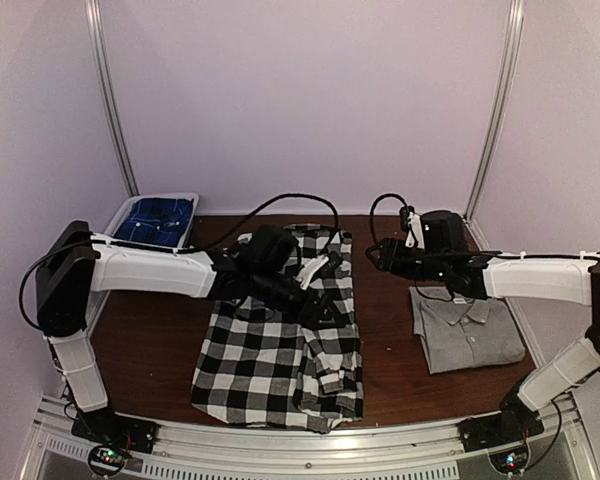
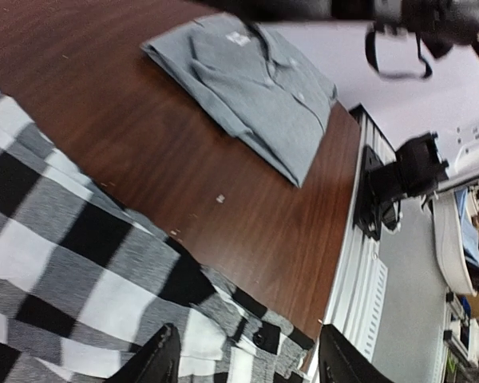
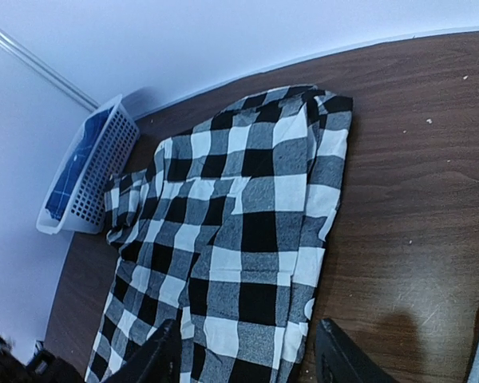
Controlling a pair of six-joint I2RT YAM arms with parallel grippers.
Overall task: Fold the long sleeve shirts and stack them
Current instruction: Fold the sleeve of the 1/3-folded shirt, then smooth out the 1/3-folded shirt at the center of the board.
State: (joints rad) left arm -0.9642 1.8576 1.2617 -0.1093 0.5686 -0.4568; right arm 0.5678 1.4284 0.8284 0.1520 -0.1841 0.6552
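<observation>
— What sits farthest left?

— A white basket [image 1: 120, 215] at the back corner of the table [image 1: 390, 350], with a blue cloth [image 1: 155, 222] in it.

— And the flannel shirt?

— The flannel shirt [image 1: 260, 360] lies flat on the left-centre of the table. Its long axis runs from the back wall toward the arm bases, and its near hem lies close to the front edge. The right side is doubled over onto the body. The left arm covers the far end, so I cannot tell which end the collar is at.

— The left gripper?

— The left gripper [image 1: 325, 268] hangs over the shirt's far right part, fingers spread wide with nothing between them. Checked cloth lies below.

— The right gripper?

— The right gripper [image 1: 378, 255] is just right of the flannel's far corner, above bare wood. Its fingers are also apart and hold nothing.

— And the grey shirt?

— The grey shirt [image 1: 472, 340] lies folded on the right, well apart from the flannel. Its collar points to the back wall and its placket runs toward the near edge, slightly tilted.
</observation>
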